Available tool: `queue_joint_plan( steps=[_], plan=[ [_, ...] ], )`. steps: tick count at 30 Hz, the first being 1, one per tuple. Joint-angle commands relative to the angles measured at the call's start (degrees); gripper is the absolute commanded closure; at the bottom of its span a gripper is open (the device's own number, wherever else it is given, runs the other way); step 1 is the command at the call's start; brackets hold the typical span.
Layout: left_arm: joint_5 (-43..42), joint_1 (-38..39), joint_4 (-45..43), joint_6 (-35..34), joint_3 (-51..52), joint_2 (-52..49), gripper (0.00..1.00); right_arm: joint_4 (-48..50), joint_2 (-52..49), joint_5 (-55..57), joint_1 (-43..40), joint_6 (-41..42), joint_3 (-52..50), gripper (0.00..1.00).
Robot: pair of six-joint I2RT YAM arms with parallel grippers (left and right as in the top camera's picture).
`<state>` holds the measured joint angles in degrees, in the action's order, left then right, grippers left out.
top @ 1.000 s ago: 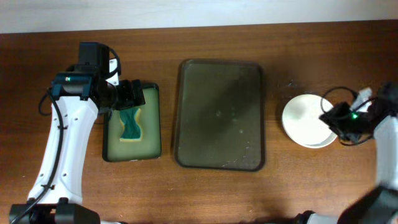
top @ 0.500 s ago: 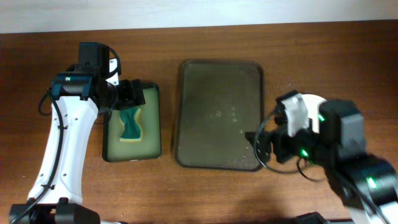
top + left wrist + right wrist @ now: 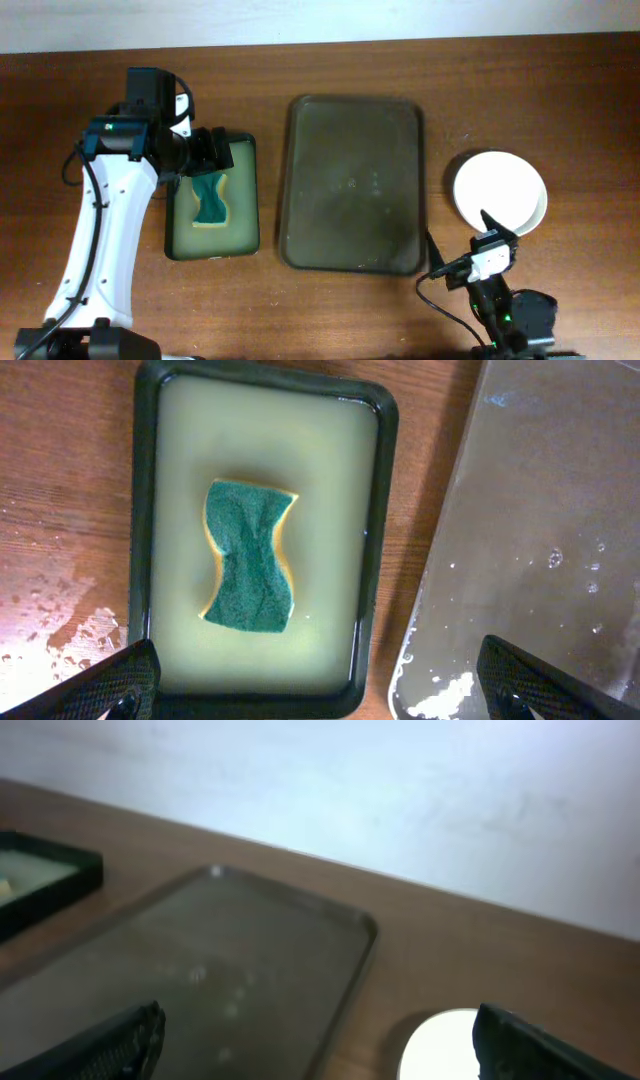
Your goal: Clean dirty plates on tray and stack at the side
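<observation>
Half a second ago the right arm (image 3: 497, 300) covered part of the round white plates (image 3: 500, 192); now it has drawn back to the near edge, right gripper (image 3: 320, 1045) spread apart. The left gripper (image 3: 320, 685), unmoved, gapes above a green sponge (image 3: 248, 556) in a small black-rimmed tray (image 3: 385, 510). The plates lie stacked, plain white, right of the large olive-brown rectangular tray (image 3: 340, 140), which is droplet-wet, on the brown wooden surface (image 3: 500, 80). A pale wall (image 3: 400, 780) stands behind.

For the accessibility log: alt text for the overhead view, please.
Bare dark tray at centre, white plates stacked to its right. The left gripper hovers open above a small tray holding a green sponge; the right gripper, open, sits in front of the plates.
</observation>
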<state>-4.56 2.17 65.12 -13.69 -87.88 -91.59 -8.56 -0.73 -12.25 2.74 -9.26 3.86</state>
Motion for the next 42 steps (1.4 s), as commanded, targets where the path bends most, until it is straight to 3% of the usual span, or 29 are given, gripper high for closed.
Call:
queue_joint_plan(
  steps=[1,13,17,20,25,30,34,37,42],
  plan=[
    [-0.61,-0.11,0.04,0.2,-0.46,0.15,0.01,6.58,0.55,0.48,-0.15,0.48,-3.54,0.02],
    [-0.61,-0.04,0.09,0.17,-0.44,0.39,0.01,5.27,0.37,0.48,-0.15,0.48,-3.54,0.02],
    [4.42,0.68,-3.17,0.33,2.1,9.22,0.01,5.25,0.37,0.48,-0.15,0.48,-3.54,0.02],
    [4.63,0.66,-24.52,0.59,19.74,26.49,0.01,5.25,0.37,0.48,-0.15,0.48,-3.54,0.02],
    [9.99,0.66,-49.37,0.57,50.99,52.28,0.01,5.25,0.37,0.48,-0.15,0.48,-3.54,0.02],
    [11.5,0.66,-56.63,0.57,69.94,77.59,0.01,5.25,0.37,0.48,-0.15,0.48,-3.54,0.02],
    [12.59,0.66,-63.41,0.57,80.52,89.77,0.01,5.27,0.37,0.48,-0.15,0.48,-3.54,0.02],
    [13.0,0.66,-71.34,0.57,87.23,91.32,0.01,5.27,0.37,0.48,-0.15,0.48,-3.54,0.01],
    [17.68,1.27,-61.61,0.55,87.41,91.32,0.01,5.25,0.37,0.48,-0.15,0.48,-3.54,0.02]
  ],
)
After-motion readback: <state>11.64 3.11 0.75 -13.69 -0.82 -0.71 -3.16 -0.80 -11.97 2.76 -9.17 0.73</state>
